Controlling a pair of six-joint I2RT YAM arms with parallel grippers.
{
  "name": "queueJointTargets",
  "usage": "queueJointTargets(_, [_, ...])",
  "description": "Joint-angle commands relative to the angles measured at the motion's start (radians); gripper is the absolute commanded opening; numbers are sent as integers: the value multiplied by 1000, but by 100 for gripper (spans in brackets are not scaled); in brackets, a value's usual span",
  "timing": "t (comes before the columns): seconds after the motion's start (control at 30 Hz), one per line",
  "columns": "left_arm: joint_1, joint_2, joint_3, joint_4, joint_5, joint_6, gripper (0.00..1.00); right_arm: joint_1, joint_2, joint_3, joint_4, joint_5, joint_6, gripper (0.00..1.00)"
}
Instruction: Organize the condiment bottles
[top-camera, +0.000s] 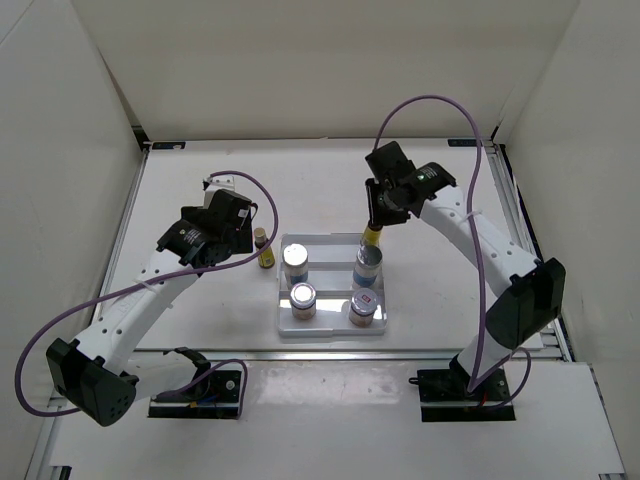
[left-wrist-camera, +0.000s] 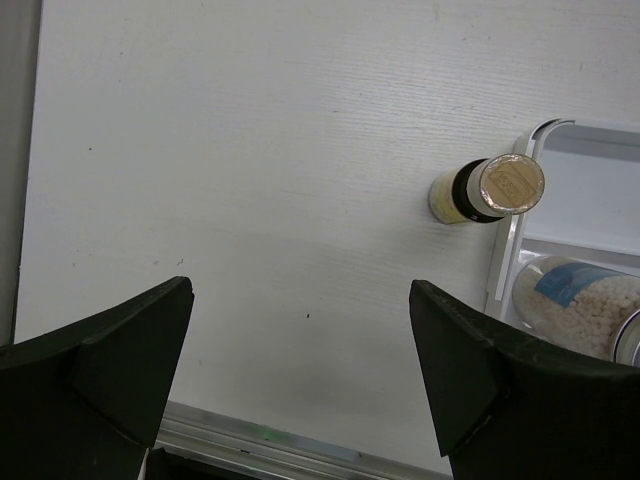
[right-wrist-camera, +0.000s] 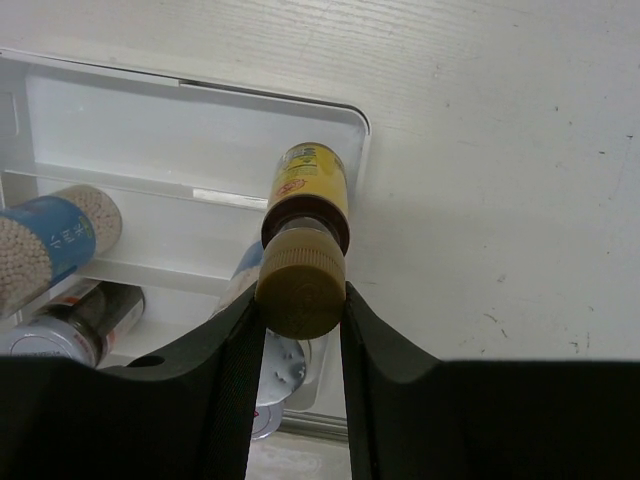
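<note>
My right gripper (top-camera: 376, 214) (right-wrist-camera: 303, 302) is shut on the tan cap of a slim amber bottle (top-camera: 371, 236) (right-wrist-camera: 308, 185), holding it upright at the back right corner of the white stepped tray (top-camera: 328, 331) (right-wrist-camera: 200, 130). A second slim amber bottle (top-camera: 263, 247) (left-wrist-camera: 487, 190) stands on the table just left of the tray's rim (left-wrist-camera: 505, 255). In the tray stand two silver-lidded jars (top-camera: 294, 257) (top-camera: 303, 297), a blue-labelled jar (top-camera: 367, 269) and a squat jar with a red-marked lid (top-camera: 364, 306). My left gripper (top-camera: 238, 236) (left-wrist-camera: 300, 300) hangs open over bare table, left of the loose amber bottle.
White walls enclose the table on three sides. A metal rail (left-wrist-camera: 260, 440) runs along the table's edge below my left fingers. Purple cables (top-camera: 440, 100) loop off both arms. In the right wrist view a blue-labelled jar (right-wrist-camera: 50, 245) fills the tray's left side.
</note>
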Motion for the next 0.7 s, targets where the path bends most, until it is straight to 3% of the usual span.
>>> queueJointTargets(0.0, [3,-2,19,7,-20,-3,100,-2,17,31,71,-36,5,0])
queueJointTargets(0.4, [3,-2,19,7,-20,-3,100,-2,140,-2,118,-56,5,3])
queueJointTargets(0.43, [3,-2,19,7,-20,-3,100,-2,151,-2,127,-56,5,15])
queueJointTargets(0.5, [3,-2,19,7,-11,-3,100,-2,151,-2,127,-56,5,26])
queueJointTargets(0.53, [3,7,19,7,-11,-3,100,-2,151,-2,127,-56,5,52])
queueJointTargets(0.63, [3,17,19,7,-11,-3,100,-2,120,27,118,-28,-4,85])
queueJointTargets(0.67, [3,17,19,7,-11,-3,100,-2,111,57,101,-28,-4,92])
